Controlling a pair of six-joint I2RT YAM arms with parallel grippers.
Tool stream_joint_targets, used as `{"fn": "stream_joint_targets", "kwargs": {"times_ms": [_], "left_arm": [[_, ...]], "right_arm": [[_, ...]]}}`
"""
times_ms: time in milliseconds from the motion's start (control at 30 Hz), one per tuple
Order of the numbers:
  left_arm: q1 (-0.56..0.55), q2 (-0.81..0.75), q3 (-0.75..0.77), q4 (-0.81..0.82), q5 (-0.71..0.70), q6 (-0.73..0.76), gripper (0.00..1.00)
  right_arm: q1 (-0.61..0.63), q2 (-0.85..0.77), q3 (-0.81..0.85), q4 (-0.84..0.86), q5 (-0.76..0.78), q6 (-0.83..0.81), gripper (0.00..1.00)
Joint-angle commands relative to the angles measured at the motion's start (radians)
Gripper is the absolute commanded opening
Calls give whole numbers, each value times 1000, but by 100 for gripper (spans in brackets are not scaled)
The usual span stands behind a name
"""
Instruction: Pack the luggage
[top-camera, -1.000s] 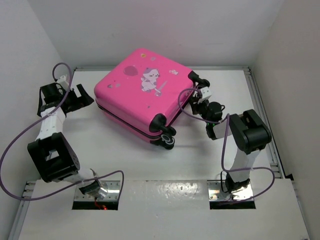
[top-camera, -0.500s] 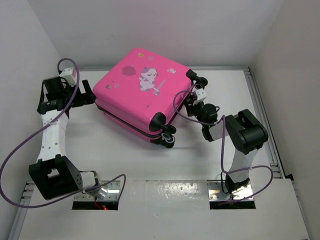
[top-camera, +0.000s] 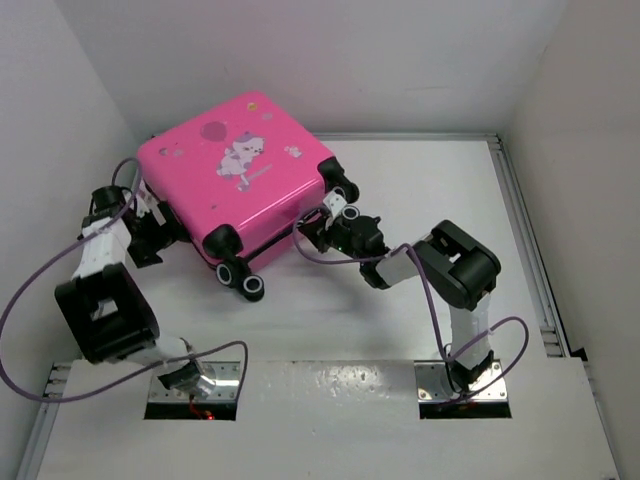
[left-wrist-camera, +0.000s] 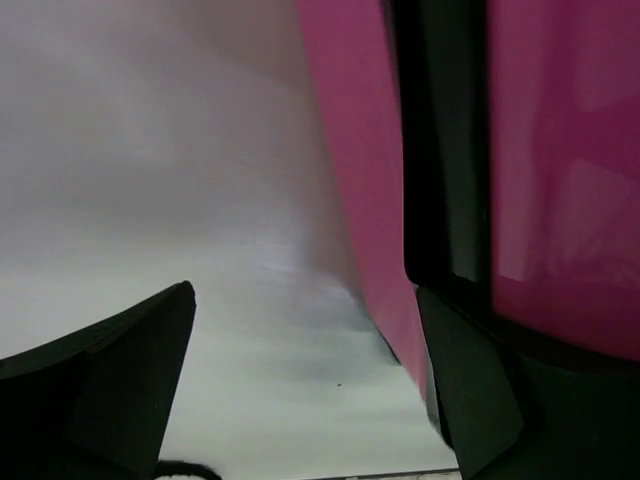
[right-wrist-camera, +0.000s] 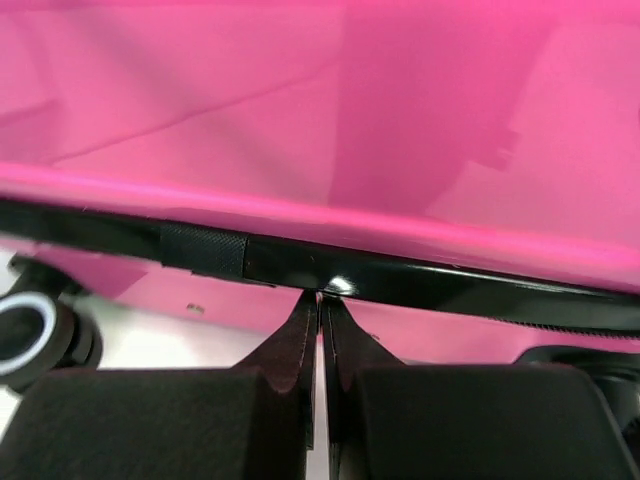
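Shows the luggage (top-camera: 235, 175) shut and lying flat at the far left of the white table (top-camera: 430, 180), cartoon-print face up, black wheels (top-camera: 246, 282) along the edge turned toward the near right. Places the left gripper (top-camera: 155, 228) low against the suitcase's left side, jaws spread wide. From the left wrist, puts one black finger (left-wrist-camera: 470, 400) right at the dark zipper seam (left-wrist-camera: 440, 150) and the other well off over bare table. Places the right gripper (top-camera: 318, 230) at the wheel-end side, jaws pressed fully together. From the right wrist, sets the tips right at the zipper seam. Cannot tell whether anything is pinched between them.
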Motion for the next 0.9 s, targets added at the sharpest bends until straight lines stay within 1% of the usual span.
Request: {"fn": "stream_joint_targets", "kwargs": {"times_ms": [0,33,67,133,200,233,267,300,333,367,400,433,467,500,567,600,667,733,767,800,867], "left_arm": [[-84,229,130,279,62,-150,100],[-97,297,193,309,74,-163,100],[-122,359,327,309,83,-186,100],[-140,466,443,309,84,-177,100],[-153,457,522,292,61,-103,100],[-162,432,513,292,41,-83,100],[-162,351,490,281,28,-44,100],[-162,298,423,281,28,-27,100],[-162,243,389,271,28,-10,100],[-162,190,361,226,50,6,100],[-162,92,320,165,91,21,100],[-162,47,301,165,114,21,100],[-162,5,286,108,142,35,100],[-174,-82,255,87,153,35,100],[-174,-171,221,77,117,26,100],[-185,-238,197,77,126,36,100],[-220,-274,185,56,140,87,100],[-272,-274,171,42,125,99,100],[-272,-252,171,30,113,99,100],[-292,-232,171,30,91,99,100],[-309,-173,183,21,91,90,100]], "right_arm": [[18,-37,64,301,-84,2,0],[20,-40,62,288,-87,1,0],[26,-41,64,282,-85,-2,0],[35,-45,67,264,-90,-10,0],[46,-43,79,259,-90,-22,0],[47,-42,80,252,-84,-25,0],[47,-37,85,248,-67,-34,0],[49,-32,94,247,-62,-37,0],[47,-28,97,241,-30,-39,0],[50,-23,103,238,-16,-40,0],[54,-19,110,232,6,-42,0],[58,-17,113,232,40,-50,0],[61,-18,113,227,56,-62,0],[63,-17,116,224,71,-68,0],[69,-20,114,219,122,-77,0],[73,-26,108,224,140,-89,0],[81,-35,99,224,184,-106,0],[93,-49,96,212,238,-120,0],[93,-55,88,206,238,-120,0],[103,-58,81,198,266,-129,0],[109,-86,70,172,319,-145,0]]}}
